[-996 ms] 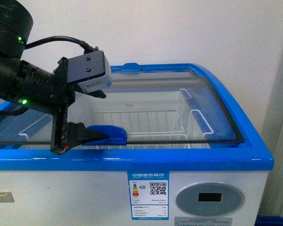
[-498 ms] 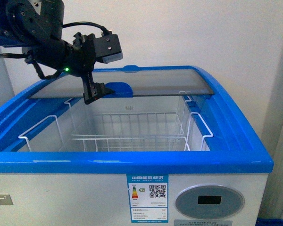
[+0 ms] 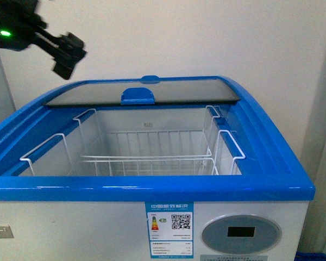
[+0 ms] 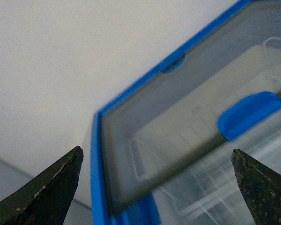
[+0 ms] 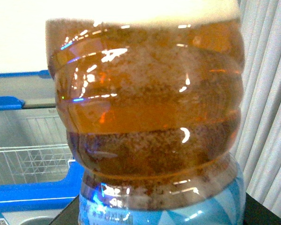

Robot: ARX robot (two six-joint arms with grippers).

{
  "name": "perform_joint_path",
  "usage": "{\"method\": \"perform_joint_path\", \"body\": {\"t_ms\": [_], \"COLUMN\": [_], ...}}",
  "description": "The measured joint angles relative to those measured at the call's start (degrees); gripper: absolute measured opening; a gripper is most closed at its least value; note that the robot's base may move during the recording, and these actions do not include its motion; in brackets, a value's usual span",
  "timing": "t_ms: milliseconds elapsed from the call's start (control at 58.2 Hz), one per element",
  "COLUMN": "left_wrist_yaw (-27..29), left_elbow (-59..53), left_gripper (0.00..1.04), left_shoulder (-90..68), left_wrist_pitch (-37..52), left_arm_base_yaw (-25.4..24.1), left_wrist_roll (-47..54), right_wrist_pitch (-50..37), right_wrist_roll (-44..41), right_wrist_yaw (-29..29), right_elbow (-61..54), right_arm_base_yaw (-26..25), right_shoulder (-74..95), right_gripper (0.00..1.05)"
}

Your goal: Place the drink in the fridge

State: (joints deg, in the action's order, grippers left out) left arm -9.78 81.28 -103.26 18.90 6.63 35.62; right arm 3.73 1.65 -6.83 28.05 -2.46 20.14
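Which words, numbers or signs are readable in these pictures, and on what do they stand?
"中国能效标识": header of the energy label on the fridge front.
Its small print and QR code: too small to read.
The grey display: dark, no digits.
Label of the bottle: no words visible.

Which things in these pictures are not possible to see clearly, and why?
Bottle cap: right wrist view, cut off by the frame edge.
Fridge floor: front view, hidden behind the front wall.
Sticker text: front view, too small.
Lid handle: left wrist view, blurred.
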Motion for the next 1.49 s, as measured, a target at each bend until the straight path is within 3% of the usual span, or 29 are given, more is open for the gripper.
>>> {"method": "perform_joint_path", "body": {"t_ms": [155, 189, 240, 292, 361, 515, 601, 721, 842, 1048, 1237, 1494], "left_wrist_yaw": [-4.1, -2.0, 5.3, 9.5, 10.0, 9.8, 9.7, 9.8, 9.8, 9.8, 9.8, 9.8], "left_elbow": [-28.2, -36.3, -46.6, -55.3, -64.9, -71.4, -72.8, -73.9, -75.5, -77.5, -78.6, -80.5], "left_gripper": [0.97, 0.94, 0.84, 0.73, 0.59, 0.31, 0.17, 0.03, 0.03, 0.03, 0.03, 0.03], "left_shoulder": [24.5, 31.9, 41.1, 51.8, 64.1, 70.6, 72.6, 74.4, 77.0, 81.5, 84.8, 88.0], "left_wrist_pitch": [-2.4, -2.8, 3.7, 4.4, 3.6, 3.5, 3.2, 2.6, 1.5, -0.9, -3.2, -4.0], "left_arm_base_yaw": [-2.6, -3.2, -4.5, -6.1, -6.5, -6.5, -6.5, -6.5, -6.5, -6.5, -6.5, -6.5], "left_wrist_roll": [-19.3, -24.9, -29.1, -31.8, -33.8, -34.9, -35.1, -35.1, -35.3, -35.3, -35.3, -35.4], "right_wrist_pitch": [0.0, 0.0, 9.5, 20.8, 21.7, 13.2, 16.7, 22.1, 23.2, 24.8, 24.7, 21.6], "right_wrist_roll": [0.0, 0.0, -1.9, -5.6, -11.3, -30.3, -40.9, -48.3, -56.8, -58.5, -59.9, -61.8], "right_wrist_yaw": [0.0, 0.2, 8.3, 16.1, 19.5, 21.2, 21.7, 20.6, 15.5, 8.6, 7.9, 8.0], "right_elbow": [0.0, 0.0, 4.2, 9.9, 14.5, 27.6, 36.2, 44.7, 56.0, 70.5, 77.7, 79.0], "right_arm_base_yaw": [0.0, 0.0, -3.0, -5.2, -2.5, 8.7, 13.4, 17.1, 21.4, 25.9, 28.2, 28.9], "right_shoulder": [0.0, 0.0, 2.5, 6.9, 14.4, 33.2, 44.5, 55.9, 71.7, 90.7, 100.4, 105.4], "right_gripper": [0.41, 0.41, 0.41, 0.41, 0.41, 0.41, 0.41, 0.41, 0.41, 0.41, 0.41, 0.41]}}
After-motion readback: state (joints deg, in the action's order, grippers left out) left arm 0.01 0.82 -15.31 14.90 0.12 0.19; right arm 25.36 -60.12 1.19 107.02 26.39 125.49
